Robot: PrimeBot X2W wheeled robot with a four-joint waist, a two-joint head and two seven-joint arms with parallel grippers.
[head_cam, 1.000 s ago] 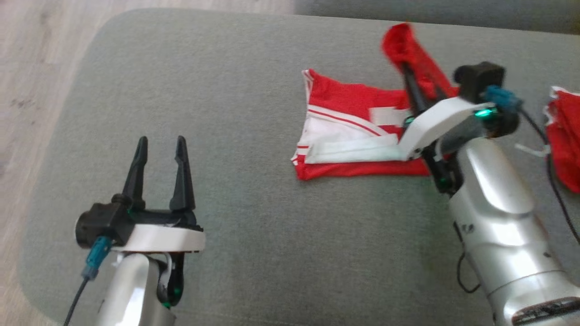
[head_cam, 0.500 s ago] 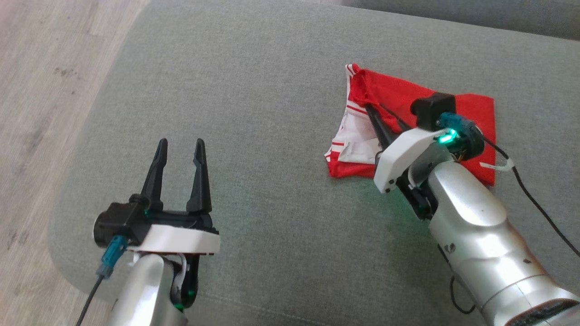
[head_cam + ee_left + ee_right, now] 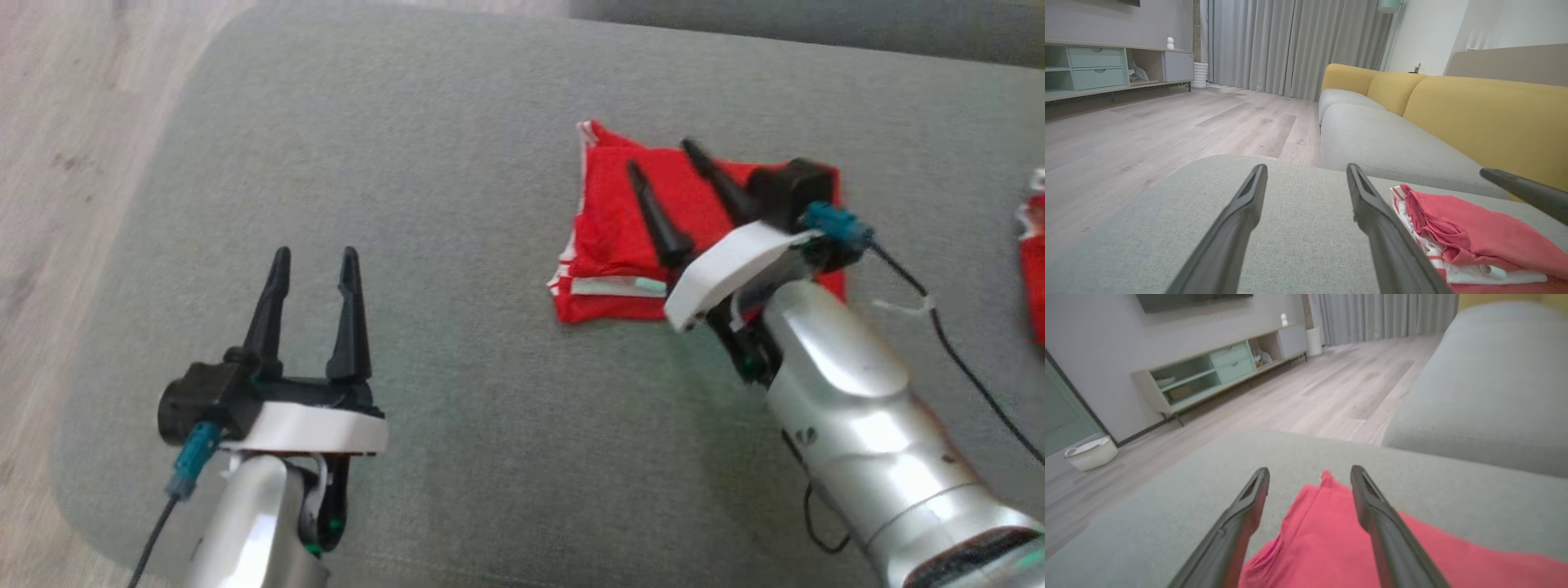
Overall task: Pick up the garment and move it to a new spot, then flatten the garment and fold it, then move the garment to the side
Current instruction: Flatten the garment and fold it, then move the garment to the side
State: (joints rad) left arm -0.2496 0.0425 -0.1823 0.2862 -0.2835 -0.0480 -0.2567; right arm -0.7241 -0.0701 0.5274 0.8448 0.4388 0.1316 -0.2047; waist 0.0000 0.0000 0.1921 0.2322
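The folding looks done, so the job now is most likely to move the garment (image 3: 608, 229) to the side without messing it up. The right jaws are spread wide open and have hold of nothing. Their two dark fingers (image 3: 657, 216) hang right over the top of the pile, and I cannot tell if they touch the cloth. The right arm (image 3: 849, 392) should go straight up first, so a finger does not catch the top layer and pull it open. Then the jaws should come in low at one edge and pinch all the layers together, not only the top one. It should move slowly (soft cloth flops open fast). A good spot would be a bare part of the grey cushion (image 3: 457, 163), away from the other red cloth (image 3: 1035, 269) at the far right. The left jaws are wide open too, have hold of nothing, and sit over the bare cushion, well apart from the pile. They could help hold the other edge. The garment is red with white stripes, folded into a small, almost square pile. It lies on the right half of the cushion. A white strip (image 3: 612, 286) peeks out between the layers at the near edge, and the top is a bit wrinkly.
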